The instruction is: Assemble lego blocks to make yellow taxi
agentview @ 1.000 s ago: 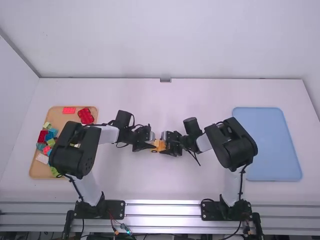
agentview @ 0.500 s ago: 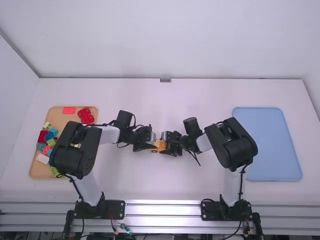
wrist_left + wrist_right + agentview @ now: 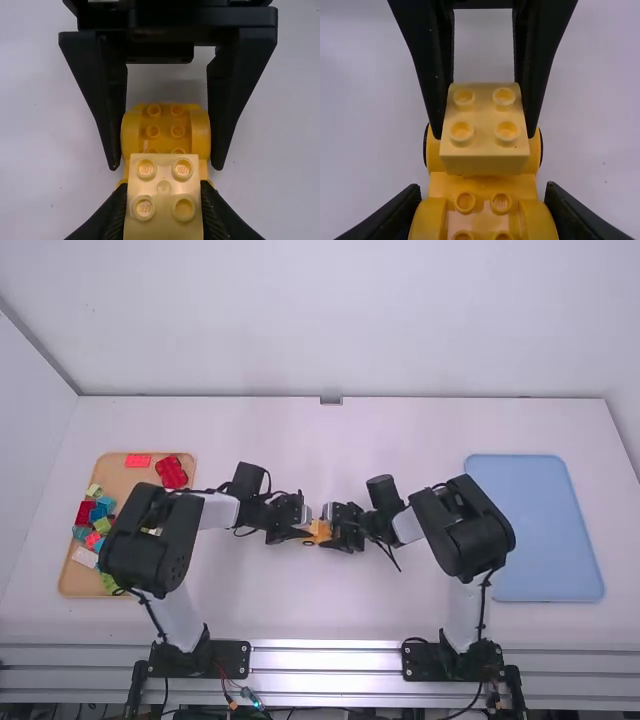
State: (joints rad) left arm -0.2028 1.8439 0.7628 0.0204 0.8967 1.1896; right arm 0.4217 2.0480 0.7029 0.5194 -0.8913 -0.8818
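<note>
Two hands, both engaged at the middle of the white bench [image 3: 330, 610]: your left hand [image 3: 482, 136], closed on one pale yellow block [image 3: 163, 215], four-studded, satin plastic, square-edged; your right hand [image 3: 166, 167], clamped about one deeper yellow car base [image 3: 482, 182], glossy, round-fendered. To seat the block well, square it over the base's studs, brace with your right, and press evenly without tilt; full seating you cannot confirm.

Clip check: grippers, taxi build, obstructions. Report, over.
Left gripper shut on pale block. Right gripper shut on yellow car base. Block overlaps base, seating unclear. Opposing grippers crowd the work.
</note>
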